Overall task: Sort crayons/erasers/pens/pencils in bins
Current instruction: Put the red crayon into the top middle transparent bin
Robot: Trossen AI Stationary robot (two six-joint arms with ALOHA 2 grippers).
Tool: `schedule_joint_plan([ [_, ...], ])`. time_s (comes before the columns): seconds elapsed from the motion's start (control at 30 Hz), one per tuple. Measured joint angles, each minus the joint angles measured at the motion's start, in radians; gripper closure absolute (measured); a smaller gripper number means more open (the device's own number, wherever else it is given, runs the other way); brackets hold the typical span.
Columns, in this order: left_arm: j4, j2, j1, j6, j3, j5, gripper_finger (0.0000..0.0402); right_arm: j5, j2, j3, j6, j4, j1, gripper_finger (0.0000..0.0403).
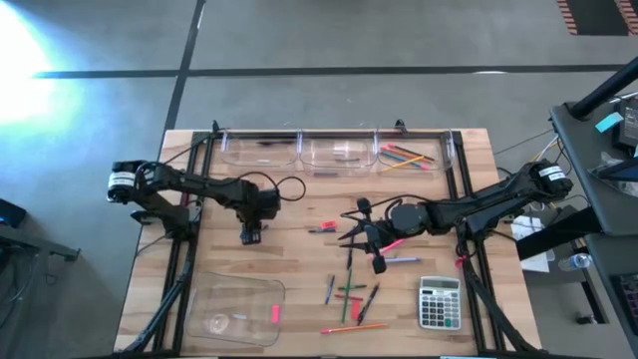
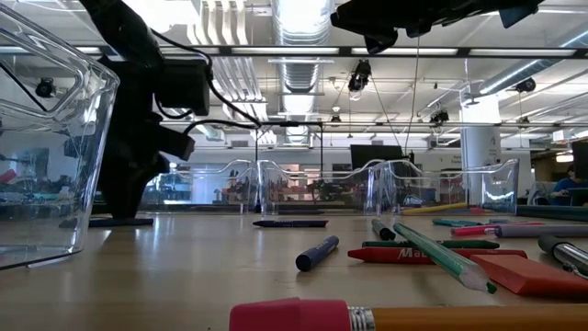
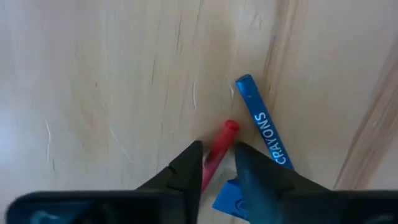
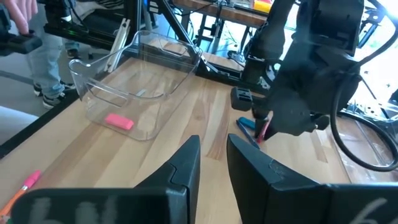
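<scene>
Your wooden desk (image 1: 299, 249) sits on a grey concrete floor, three clear bins (image 1: 339, 152) lining its far edge and a shallow tray (image 1: 234, 309) with a pink eraser (image 1: 274, 314) near you. Bare wood lies open between the arms. The left gripper (image 3: 217, 165) points down, jaws pinching a red crayon (image 3: 219, 146) beside a blue crayon (image 3: 264, 124). The right gripper (image 1: 374, 244) hangs over scattered pens and pencils (image 1: 349, 294), jaws narrowly parted, empty.
</scene>
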Motion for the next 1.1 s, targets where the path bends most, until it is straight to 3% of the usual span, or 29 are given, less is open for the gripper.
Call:
schedule_joint_plan([
  [0.3, -0.032, -0.006, 0.004, 0.013, 0.049, -0.014, 0.0394, 0.0, 0.0, 0.0, -0.004, 0.0, 0.0, 0.0333],
  [0.5, -0.131, -0.011, 0.005, 0.015, 0.164, -0.152, 0.0394, 0.0, 0.0, -0.001, -0.005, 0.0, 0.0, 0.0331],
  [0.73, -0.128, -0.02, 0.004, 0.09, 0.354, -0.292, 0.0395, 0.009, -0.05, -0.002, -0.042, -0.074, 0.0, 0.0337],
  [0.9, 0.091, -0.021, 0.009, 0.283, 0.457, -0.426, 0.0395, 0.009, -0.119, -0.005, -0.042, -0.08, 0.002, 0.0335],
  [1.1, 0.562, 0.018, 0.081, 0.474, 0.472, -0.344, 0.0396, 0.009, -0.147, -0.036, -0.042, -0.084, 0.002, 0.0337],
])
